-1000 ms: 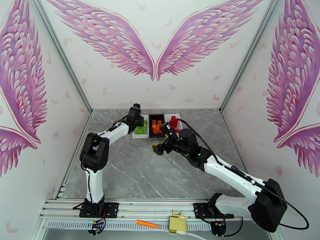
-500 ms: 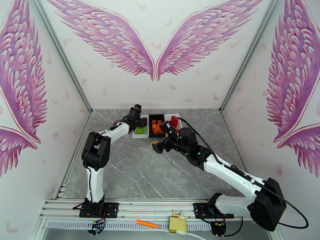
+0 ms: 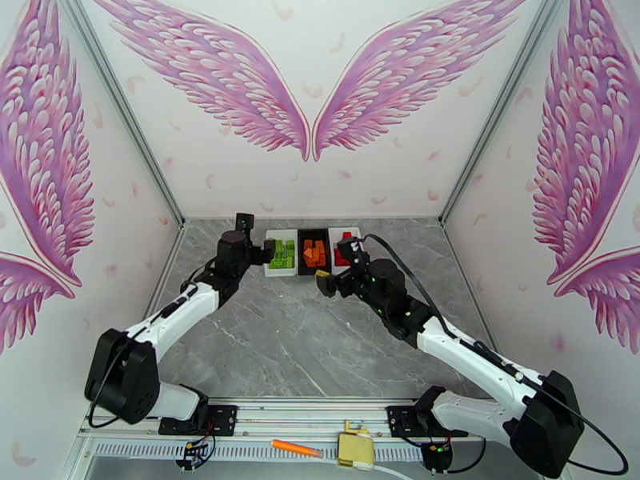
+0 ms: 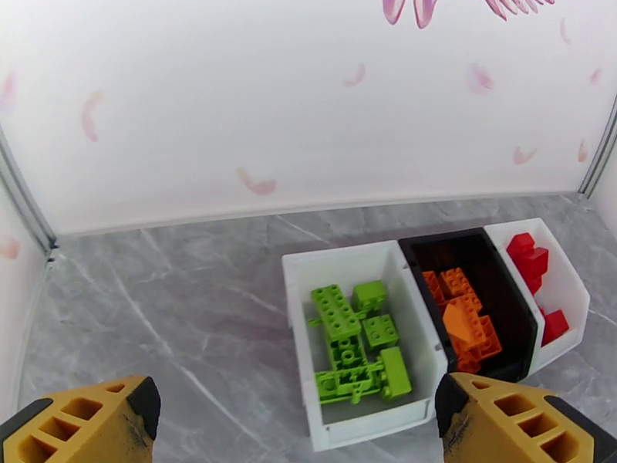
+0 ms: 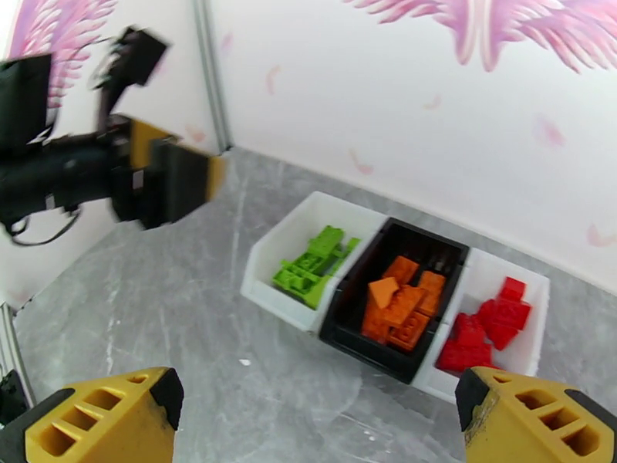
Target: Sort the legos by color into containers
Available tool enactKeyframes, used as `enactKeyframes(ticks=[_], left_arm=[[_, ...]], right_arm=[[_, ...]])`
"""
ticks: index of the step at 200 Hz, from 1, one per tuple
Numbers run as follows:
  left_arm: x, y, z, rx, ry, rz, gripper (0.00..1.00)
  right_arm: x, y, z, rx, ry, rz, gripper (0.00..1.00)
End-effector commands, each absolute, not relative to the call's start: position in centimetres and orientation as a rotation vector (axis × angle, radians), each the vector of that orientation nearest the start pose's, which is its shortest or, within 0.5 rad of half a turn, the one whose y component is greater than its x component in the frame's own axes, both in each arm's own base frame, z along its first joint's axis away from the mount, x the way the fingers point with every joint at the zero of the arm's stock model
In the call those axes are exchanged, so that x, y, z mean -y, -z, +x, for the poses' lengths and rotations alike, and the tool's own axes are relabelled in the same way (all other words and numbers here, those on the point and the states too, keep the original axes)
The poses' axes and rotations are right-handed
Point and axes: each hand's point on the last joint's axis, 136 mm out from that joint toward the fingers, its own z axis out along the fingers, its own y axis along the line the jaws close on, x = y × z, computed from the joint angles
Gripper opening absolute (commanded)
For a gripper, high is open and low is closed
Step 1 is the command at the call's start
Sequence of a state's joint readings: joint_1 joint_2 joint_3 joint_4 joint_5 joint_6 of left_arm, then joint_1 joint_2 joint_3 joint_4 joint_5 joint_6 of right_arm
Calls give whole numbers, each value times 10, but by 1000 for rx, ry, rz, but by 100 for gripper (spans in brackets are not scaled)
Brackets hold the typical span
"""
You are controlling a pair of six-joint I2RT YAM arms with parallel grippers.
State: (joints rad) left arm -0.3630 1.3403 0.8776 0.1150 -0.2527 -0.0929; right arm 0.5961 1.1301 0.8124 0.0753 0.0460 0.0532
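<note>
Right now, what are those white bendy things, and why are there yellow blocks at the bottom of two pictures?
They are two robot arms, the left arm and the right arm, seen from a camera above. The other two pictures come from cameras on their wrists, so the yellow blocks are each arm's jaws, wide open, holding nothing. On the table stand three bins in a row: green legos in one white bin, orange legos in the black bin, red legos in the other white bin.

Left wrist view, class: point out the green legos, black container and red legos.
green legos (image 4: 335,310), left wrist view, long studded brick
black container (image 4: 505,301), left wrist view, inner right wall
red legos (image 4: 532,258), left wrist view, far brick
</note>
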Motion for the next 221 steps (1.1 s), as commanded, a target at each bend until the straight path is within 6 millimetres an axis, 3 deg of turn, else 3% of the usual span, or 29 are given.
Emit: enactKeyframes(ticks=[1, 37, 60, 94, 137, 193, 221], left_arm=[[85, -241, 399, -1830, -47, 58, 99], [47, -216, 362, -1815, -180, 17, 99], [30, -202, 340, -1794, -223, 24, 98], [6, -175, 326, -1808, -244, -21, 97], [-2, -150, 335, -1794, -219, -31, 99], [-11, -147, 378, -1732, -165, -54, 99], [-22, -122, 388, -1771, -126, -100, 99]], right_arm=[[-179, -273, 345, -1769, -296, -326, 99], [-134, -255, 353, -1798, -167, -234, 99], [-107, -228, 358, -1845, -90, -201, 99], [-72, -200, 364, -1841, -29, -128, 99], [-47, -173, 372, -1818, 41, -95, 99], [-32, -147, 388, -1807, 41, -75, 99], [-24, -133, 393, -1816, -3, -48, 99]])
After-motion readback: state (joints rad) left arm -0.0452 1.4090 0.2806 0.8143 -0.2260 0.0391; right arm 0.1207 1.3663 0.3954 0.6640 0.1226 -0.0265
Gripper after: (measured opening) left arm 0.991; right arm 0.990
